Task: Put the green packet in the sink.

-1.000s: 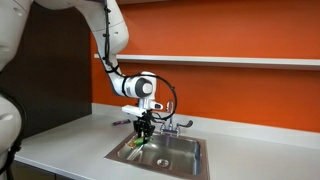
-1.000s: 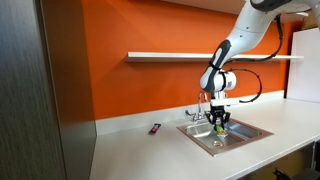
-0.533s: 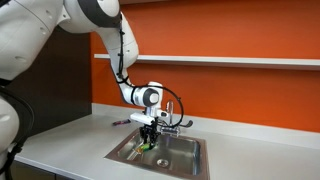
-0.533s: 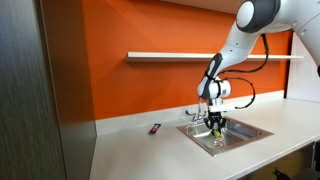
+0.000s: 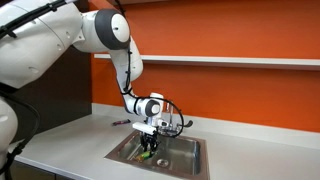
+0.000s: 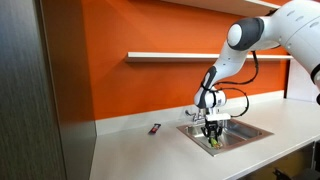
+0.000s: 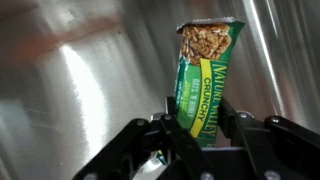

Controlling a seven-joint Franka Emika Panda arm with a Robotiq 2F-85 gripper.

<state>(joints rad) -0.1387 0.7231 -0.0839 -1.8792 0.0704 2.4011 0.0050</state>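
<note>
The white robot arm (image 5: 120, 50) bends down from above so that its wrist hangs over the rectangular stainless steel sink (image 5: 185, 155), set into the pale countertop (image 5: 60, 150) below the orange wall. This posture suits a release straight into the basin, not a sideways throw. In both exterior views the black gripper (image 5: 148, 148) sits below the level of the sink's rim, in front of the chrome faucet (image 5: 172, 125) and inside the basin (image 6: 250, 133). A small dark object (image 6: 154, 128) lies on the countertop well apart from the sink and plays no part here.

In the wrist view the gripper (image 7: 200, 118) has its two fingers (image 7: 170, 118) closed against the long side edges of the small green granola-bar packet (image 7: 208, 75), pinching it near one end. The steel floor of the sink (image 7: 70, 80) fills most of the background. Holding the packet by its end leaves most of its length free, so it can likely drop cleanly once the fingers part.

The packet's long axis runs across the gripper's reach, hence roughly level with a slight tilt. Its crimped free end points out to the side, over the basin floor. Whether that end touches the floor cannot be told. In an exterior view the packet (image 6: 213, 143) shows only as a green fleck at the fingertips.
</note>
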